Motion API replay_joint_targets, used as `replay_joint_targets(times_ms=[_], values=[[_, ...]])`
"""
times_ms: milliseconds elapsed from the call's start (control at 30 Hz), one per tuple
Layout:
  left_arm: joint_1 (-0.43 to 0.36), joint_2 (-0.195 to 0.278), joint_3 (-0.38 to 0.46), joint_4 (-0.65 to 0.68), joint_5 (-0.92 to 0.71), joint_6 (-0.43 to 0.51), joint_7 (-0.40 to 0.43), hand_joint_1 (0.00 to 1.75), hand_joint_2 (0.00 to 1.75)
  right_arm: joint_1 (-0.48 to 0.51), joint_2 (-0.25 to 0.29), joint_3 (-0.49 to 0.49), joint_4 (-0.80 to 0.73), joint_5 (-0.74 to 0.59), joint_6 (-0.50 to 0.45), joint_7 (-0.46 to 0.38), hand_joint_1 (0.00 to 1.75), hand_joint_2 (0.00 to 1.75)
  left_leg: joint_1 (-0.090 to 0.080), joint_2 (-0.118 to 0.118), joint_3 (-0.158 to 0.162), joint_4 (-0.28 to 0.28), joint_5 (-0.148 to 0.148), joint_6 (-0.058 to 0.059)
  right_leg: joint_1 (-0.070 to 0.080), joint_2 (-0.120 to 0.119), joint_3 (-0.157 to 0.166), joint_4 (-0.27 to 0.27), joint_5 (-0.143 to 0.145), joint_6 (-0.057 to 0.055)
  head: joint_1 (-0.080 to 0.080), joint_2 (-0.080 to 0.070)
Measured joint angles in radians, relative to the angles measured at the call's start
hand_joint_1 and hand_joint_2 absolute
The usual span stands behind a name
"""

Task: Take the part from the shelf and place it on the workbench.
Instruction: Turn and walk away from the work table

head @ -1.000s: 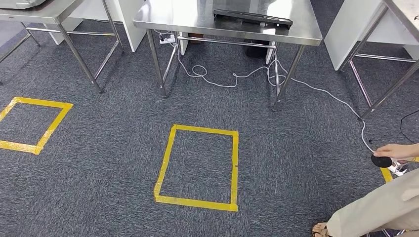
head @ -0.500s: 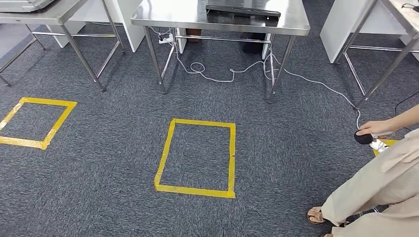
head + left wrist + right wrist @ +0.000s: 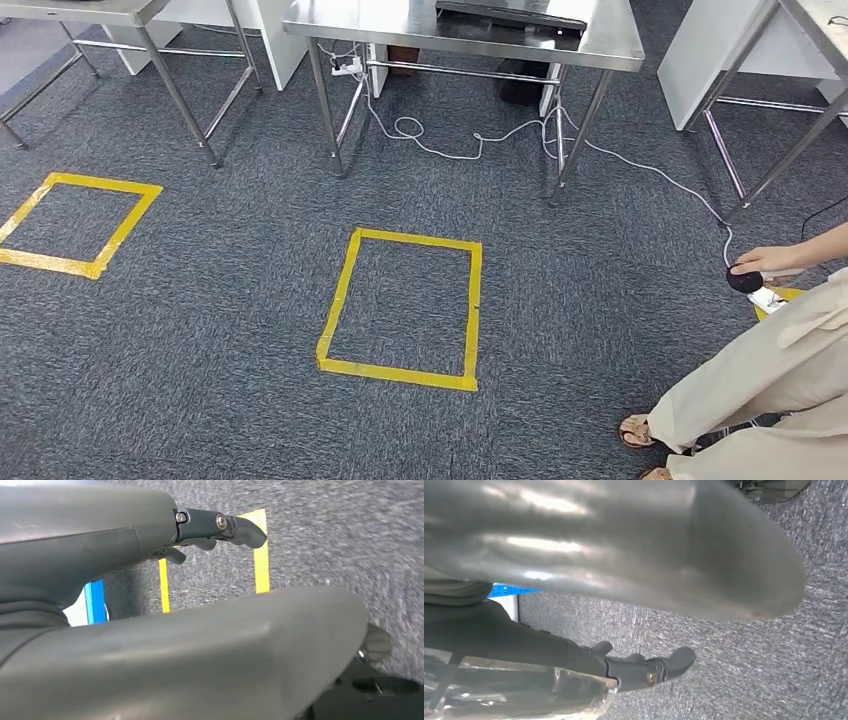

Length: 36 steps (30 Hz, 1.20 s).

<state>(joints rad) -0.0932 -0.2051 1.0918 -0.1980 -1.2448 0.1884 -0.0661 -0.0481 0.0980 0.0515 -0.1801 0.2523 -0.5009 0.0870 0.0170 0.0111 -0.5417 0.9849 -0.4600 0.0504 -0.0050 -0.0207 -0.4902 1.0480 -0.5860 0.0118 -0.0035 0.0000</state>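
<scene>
Right hand point(image 3: 644, 672): hangs over the carpet, fingers open and empty.
Left hand point(image 3: 220, 527): hangs over the carpet, dark fingers curled in loosely; it carries nothing.
Workbench point(image 3: 620, 45): steel, at the far side of the carpet, a dark flat item point(image 3: 510, 14) near its front edge.
Risk: the white cable point(image 3: 640, 165) trails across the carpet by the bench legs and could snag a foot; a person point(image 3: 770, 385) crouches near on the right.
Hard to see: the bench top is cropped.
</scene>
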Motion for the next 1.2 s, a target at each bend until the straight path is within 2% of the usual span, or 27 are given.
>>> replay_joint_targets(times_ms=[67, 100, 133, 167, 233, 267, 300, 333, 433, 467, 533, 600, 633, 667, 700, 767, 800, 833, 867, 933, 1000, 1067, 1100, 1133, 1167, 1200], values=[[0.0, 0.0, 0.0, 0.0, 0.0, 0.0, 0.001, 0.0, 0.0, 0.001, -0.001, -0.003, 0.0, -0.004, 0.0, -0.003, 0.0, 0.0, -0.002, -0.007, -0.011, 0.0, 0.007, 0.005, -0.005, 0.01, -0.069, 0.137, -0.061, -0.006, 0.004, 0.0], [0.001, 0.0, 0.0, 0.0, 0.0, -0.001, 0.001, 0.0, 0.0, 0.002, -0.001, -0.004, 0.0, -0.005, 0.0, -0.004, 0.0, 0.0, -0.003, -0.012, -0.015, 0.0, 0.01, 0.005, -0.008, 0.012, -0.097, 0.192, -0.077, -0.003, 0.004, 0.0], [0.001, 0.0, 0.0, 0.0, 0.0, -0.001, 0.001, 0.0, 0.0, 0.003, -0.001, -0.005, 0.0, -0.006, 0.0, -0.005, 0.0, 0.0, -0.003, -0.018, -0.018, 0.001, 0.012, 0.003, -0.01, 0.013, -0.108, 0.214, -0.077, 0.004, 0.005, 0.0], [0.002, 0.0, 0.0, 0.0, 0.0, -0.001, 0.001, 0.0, 0.0, 0.004, -0.001, -0.006, 0.0, -0.007, 0.0, -0.005, 0.0, 0.0, -0.003, -0.025, -0.019, 0.001, 0.015, 0.0, -0.013, 0.014, -0.097, 0.192, -0.058, 0.015, 0.005, 0.0], [0.002, 0.0, 0.0, 0.0, 0.0, 0.0, 0.0, 0.0, 0.0, 0.005, -0.002, -0.007, 0.0, -0.007, 0.0, -0.005, 0.0, 0.0, -0.002, -0.04, -0.021, 0.003, 0.02, -0.008, -0.022, 0.026, -0.034, 0.059, 0.004, 0.036, 0.007, 0.0], [0.002, 0.0, 0.0, 0.0, 0.0, 0.0, 0.0, 0.0, 0.0, 0.005, -0.002, -0.008, 0.0, -0.007, 0.0, -0.005, 0.0, 0.0, -0.004, -0.046, -0.022, 0.005, 0.021, -0.013, -0.025, 0.036, -0.007, -0.005, 0.03, 0.04, 0.008, 0.0], [0.002, 0.0, 0.0, 0.0, 0.0, 0.0, 0.0, 0.0, 0.0, 0.004, -0.002, -0.008, 0.0, -0.007, 0.0, -0.005, 0.0, 0.0, -0.006, -0.051, -0.024, 0.006, 0.023, -0.019, -0.027, 0.042, 0.009, -0.046, 0.048, 0.038, 0.008, 0.0], [0.002, 0.001, 0.0, 0.0, 0.0, 0.0, -0.001, 0.0, 0.0, 0.004, -0.002, -0.008, 0.0, -0.007, 0.001, -0.005, 0.0, 0.0, -0.008, -0.054, -0.026, 0.007, 0.025, -0.025, -0.026, 0.046, 0.013, -0.064, 0.057, 0.031, 0.008, 0.0], [0.003, 0.001, 0.0, 0.0, 0.0, -0.001, -0.002, 0.0, 0.0, 0.003, -0.001, -0.007, 0.0, -0.006, 0.002, -0.004, 0.0, 0.0, -0.001, -0.059, -0.036, 0.013, 0.026, -0.04, -0.023, 0.03, 0.007, -0.065, 0.07, 0.006, 0.006, 0.0], [0.004, 0.001, 0.0, 0.0, 0.0, -0.001, -0.001, 0.0, 0.0, 0.003, -0.001, -0.008, 0.0, -0.006, 0.003, -0.002, 0.0, 0.0, 0.002, -0.051, -0.045, 0.033, 0.01, -0.045, -0.024, 0.024, 0.006, -0.066, 0.075, -0.002, 0.006, 0.0], [0.004, 0.001, -0.001, 0.0, 0.0, -0.001, 0.0, 0.0, 0.0, 0.003, 0.0, -0.008, 0.0, -0.002, 0.009, 0.005, 0.0, 0.0, 0.004, -0.029, -0.089, 0.134, -0.059, -0.051, -0.022, 0.01, 0.003, -0.066, 0.082, -0.015, 0.003, 0.0], [0.004, 0.001, -0.001, 0.0, -0.001, 0.0, 0.006, 0.0, 0.0, 0.005, 0.0, -0.007, 0.0, 0.004, 0.016, 0.014, 0.0, 0.0, 0.004, -0.02, -0.144, 0.268, -0.125, -0.057, -0.017, -0.006, -0.003, -0.065, 0.085, -0.02, 0.002, 0.0], [0.004, 0.001, -0.001, 0.0, -0.001, 0.001, 0.009, 0.0, 0.0, 0.006, 0.0, -0.007, 0.0, 0.009, 0.018, 0.019, 0.0, 0.0, 0.004, -0.018, -0.156, 0.302, -0.133, -0.057, -0.014, -0.015, -0.005, -0.065, 0.085, -0.021, 0.002, 0.0], [0.005, 0.001, -0.001, 0.0, -0.001, 0.002, 0.013, 0.0, 0.0, 0.007, 0.0, -0.006, 0.0, 0.015, 0.019, 0.023, 0.0, 0.0, 0.004, -0.016, -0.146, 0.294, -0.12, -0.055, -0.013, -0.024, -0.006, -0.065, 0.085, -0.021, 0.002, 0.0], [0.005, 0.001, -0.001, 0.0, -0.001, 0.004, 0.016, 0.0, 0.0, 0.007, 0.0, -0.005, 0.0, 0.023, 0.019, 0.026, 0.0, 0.0, 0.004, -0.012, -0.119, 0.25, -0.093, -0.051, -0.011, -0.031, -0.005, -0.065, 0.085, -0.021, 0.002, 0.0], [0.005, 0.002, -0.001, 0.0, -0.001, 0.007, 0.021, 0.0, 0.0, 0.005, 0.002, -0.002, 0.0, 0.038, 0.019, 0.029, 0.0, 0.0, -0.002, 0.02, -0.039, 0.108, -0.036, -0.038, -0.006, -0.044, -0.002, -0.064, 0.084, -0.019, 0.002, 0.0], [0.003, 0.003, -0.001, 0.0, -0.001, 0.009, 0.023, 0.0, 0.0, 0.004, 0.002, 0.001, 0.0, 0.045, 0.019, 0.03, 0.0, 0.0, -0.006, 0.035, -0.013, 0.057, -0.021, -0.031, -0.002, -0.05, -0.002, -0.064, 0.083, -0.018, 0.002, 0.0], [0.002, 0.003, -0.001, 0.0, 0.0, 0.01, 0.024, 0.0, 0.0, 0.003, 0.003, 0.003, 0.0, 0.049, 0.019, 0.03, 0.0, 0.0, -0.01, 0.046, 0.0, 0.027, -0.016, -0.027, 0.001, -0.056, -0.002, -0.063, 0.083, -0.015, 0.003, 0.0], [0.001, 0.003, -0.001, 0.0, 0.0, 0.011, 0.026, 0.0, 0.0, 0.002, 0.004, 0.007, 0.0, 0.053, 0.019, 0.03, 0.0, 0.0, -0.015, 0.045, 0.0, 0.018, -0.017, -0.024, 0.004, -0.064, -0.004, -0.063, 0.083, -0.011, 0.003, 0.0], [0.002, 0.003, -0.001, 0.0, 0.002, 0.012, 0.027, 0.0, 0.0, -0.001, 0.006, 0.012, 0.0, 0.056, 0.019, 0.031, 0.0, 0.0, -0.015, 0.028, -0.003, 0.01, -0.009, -0.015, 0.006, -0.075, -0.005, -0.061, 0.08, -0.001, 0.004, 0.0], [0.003, 0.002, -0.001, 0.0, 0.004, 0.013, 0.028, 0.0, 0.0, -0.002, 0.007, 0.015, 0.0, 0.057, 0.018, 0.032, 0.0, 0.0, -0.009, 0.012, -0.004, -0.001, 0.003, -0.002, 0.005, -0.046, -0.028, -0.014, 0.05, 0.001, 0.006, 0.0], [0.001, 0.001, -0.001, 0.0, 0.005, 0.013, 0.028, 0.0, 0.0, -0.001, 0.007, 0.015, 0.0, 0.057, 0.018, 0.033, 0.0, 0.0, -0.007, -0.004, -0.011, -0.004, 0.011, 0.006, 0.0, -0.001, -0.091, 0.117, -0.016, -0.005, 0.01, 0.0], [0.001, 0.001, -0.001, 0.0, 0.005, 0.013, 0.028, 0.0, 0.0, 0.0, 0.007, 0.016, 0.0, 0.057, 0.018, 0.033, 0.0, 0.0, -0.007, -0.014, -0.016, -0.004, 0.013, 0.007, -0.002, 0.009, -0.125, 0.19, -0.045, -0.005, 0.012, 0.0], [0.002, 0.001, -0.001, 0.0, 0.005, 0.013, 0.028, 0.0, 0.0, 0.0, 0.007, 0.016, 0.0, 0.057, 0.018, 0.033, 0.0, 0.0, -0.008, -0.024, -0.019, -0.003, 0.016, 0.006, -0.003, 0.014, -0.148, 0.239, -0.059, -0.002, 0.013, 0.0], [0.003, 0.001, -0.001, 0.0, 0.006, 0.013, 0.028, 0.0, 0.0, 0.001, 0.007, 0.016, 0.0, 0.057, 0.018, 0.034, 0.0, 0.0, -0.007, -0.035, -0.021, -0.003, 0.018, 0.004, -0.004, 0.015, -0.151, 0.248, -0.055, 0.006, 0.014, 0.0], [0.004, 0.0, -0.001, 0.0, 0.006, 0.013, 0.028, 0.0, 0.0, 0.002, 0.007, 0.016, 0.0, 0.057, 0.018, 0.034, 0.0, 0.0, -0.007, -0.046, -0.021, -0.002, 0.019, 0.002, -0.007, 0.017, -0.131, 0.209, -0.033, 0.016, 0.015, 0.0]])
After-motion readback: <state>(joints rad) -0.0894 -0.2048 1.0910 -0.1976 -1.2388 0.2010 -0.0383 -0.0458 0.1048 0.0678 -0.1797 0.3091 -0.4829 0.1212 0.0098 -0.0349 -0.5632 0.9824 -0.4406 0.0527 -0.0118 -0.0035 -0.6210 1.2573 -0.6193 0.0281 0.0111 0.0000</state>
